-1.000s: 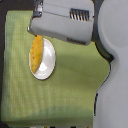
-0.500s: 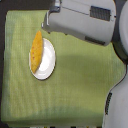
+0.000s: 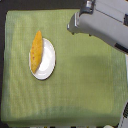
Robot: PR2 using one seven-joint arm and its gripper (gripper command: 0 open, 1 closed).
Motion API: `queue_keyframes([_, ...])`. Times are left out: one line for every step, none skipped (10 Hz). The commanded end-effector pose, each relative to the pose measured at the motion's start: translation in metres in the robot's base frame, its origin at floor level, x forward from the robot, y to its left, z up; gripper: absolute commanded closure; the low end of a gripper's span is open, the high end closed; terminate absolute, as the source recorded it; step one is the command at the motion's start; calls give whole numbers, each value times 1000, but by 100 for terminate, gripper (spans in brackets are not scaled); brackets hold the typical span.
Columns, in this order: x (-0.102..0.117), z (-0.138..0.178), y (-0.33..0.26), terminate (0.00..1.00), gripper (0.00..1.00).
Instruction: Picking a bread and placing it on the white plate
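Claw fingers cannot be made out: only the grey arm housing (image 3: 102, 22) shows at the far right corner of the exterior view, so whether the claw is open or shut, or holds anything, cannot be told. Compared with half a second ago, the arm has drawn back toward the exterior view's right and far side; it then hung close over the white plate (image 3: 46, 60), and now it is well apart from the plate, which shows whole. The bread (image 3: 36, 50) lies on the plate's left part, long axis running near to far and tilted slightly, its far pointed end reaching past the rim over the cloth; it sits in much the same spot on the plate as before. Plate and bread rest on a green cloth (image 3: 80, 85) that covers the desk, left of its middle. Nothing else lies on the cloth, and nothing stands between the arm and the plate. The cloth's far edge runs just beyond the plate's side of the scene, its left edge lies near the plate, and dark floor (image 3: 3, 60) shows past both. To the right of the plate and toward the near side the cloth lies bare up to its right edge, where the arm's body overhangs the corner.
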Motion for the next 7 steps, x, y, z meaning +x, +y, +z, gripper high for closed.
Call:
queue_keyframes([-24, -10, -105, 0, 0])
queue_keyframes([-26, -10, -111, 0, 0])
queue_keyframes([-29, -10, -127, 0, 0])
queue_keyframes([-32, -11, -138, 0, 0])
queue_keyframes([-43, -13, -156, 0, 0])
queue_keyframes([-48, -13, -159, 0, 0])
queue_keyframes([-56, -17, -161, 0, 0])
